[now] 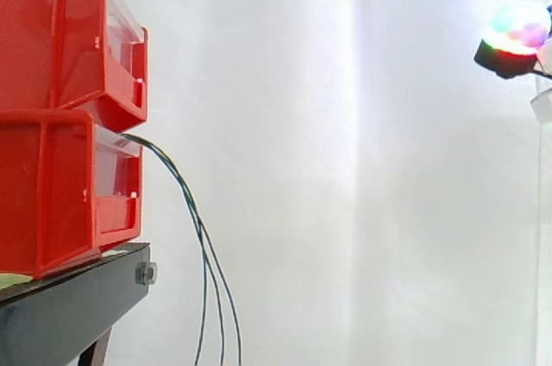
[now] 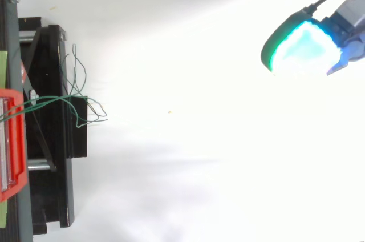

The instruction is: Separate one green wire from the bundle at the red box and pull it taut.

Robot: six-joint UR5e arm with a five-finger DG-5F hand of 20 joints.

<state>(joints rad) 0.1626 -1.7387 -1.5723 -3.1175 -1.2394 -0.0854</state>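
Note:
Two red bins are stacked at the left on a black stand. A bundle of thin green wires comes out between the bins and hangs slack down past the stand's edge. From above, the same wires loop loosely over the stand beside the red bin's rim. My hand is at the far right, high up and well away from the wires. One glowing fingertip pad of it shows in the top view. It touches nothing.
A white curtain forms the background. The black stand's frame lies under the wires at the left. Between the stand and my hand there is open white space.

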